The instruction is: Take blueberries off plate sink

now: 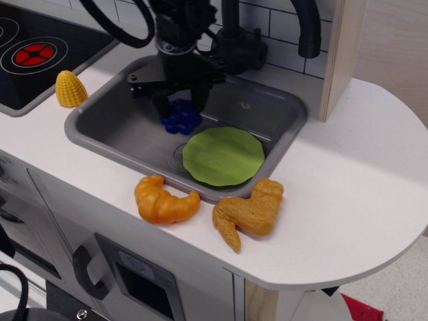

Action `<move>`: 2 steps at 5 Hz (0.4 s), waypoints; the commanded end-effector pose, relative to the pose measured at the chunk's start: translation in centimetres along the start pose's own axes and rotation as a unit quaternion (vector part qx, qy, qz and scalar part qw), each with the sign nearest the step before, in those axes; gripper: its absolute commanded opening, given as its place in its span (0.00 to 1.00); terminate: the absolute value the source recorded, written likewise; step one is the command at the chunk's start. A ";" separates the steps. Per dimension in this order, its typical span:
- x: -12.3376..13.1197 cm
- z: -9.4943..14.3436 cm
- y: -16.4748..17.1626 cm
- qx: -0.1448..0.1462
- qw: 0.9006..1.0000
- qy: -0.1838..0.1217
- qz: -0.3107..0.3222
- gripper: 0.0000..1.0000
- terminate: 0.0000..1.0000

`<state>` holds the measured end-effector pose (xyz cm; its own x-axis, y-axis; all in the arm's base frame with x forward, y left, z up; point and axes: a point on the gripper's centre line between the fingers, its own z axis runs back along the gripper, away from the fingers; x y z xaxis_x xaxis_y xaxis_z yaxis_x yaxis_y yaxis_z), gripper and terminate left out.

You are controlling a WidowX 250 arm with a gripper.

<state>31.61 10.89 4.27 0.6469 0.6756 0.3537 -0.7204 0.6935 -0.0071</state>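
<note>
Berries clear of the plate, and I'm hanging over bare sink floor.

I'm holding the glossy dark-blue plastic blueberries pinched in the black gripper, its jaws closed around the lump's top, to the left of the flat lime-green plastic plate, which is lying empty in the grey rectangular toy sink. The arm is reaching down from above, wrist near vertical, fingers pointing at the basin. I'm judging the risk here: letting go from this height could send the round cluster rolling back onto the plate's rim, and descending too hard could jam the fingertips against the basin floor.
</note>
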 end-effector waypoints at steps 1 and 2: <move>2.5 -1.9 0.6 0.018 0.999 -0.029 -0.010 0.00 0.00; 4.0 -3.2 1.2 0.025 0.999 -0.033 0.004 0.00 0.00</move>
<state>33.50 14.34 0.80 0.6507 0.6647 0.3671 -0.7300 0.6807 0.0613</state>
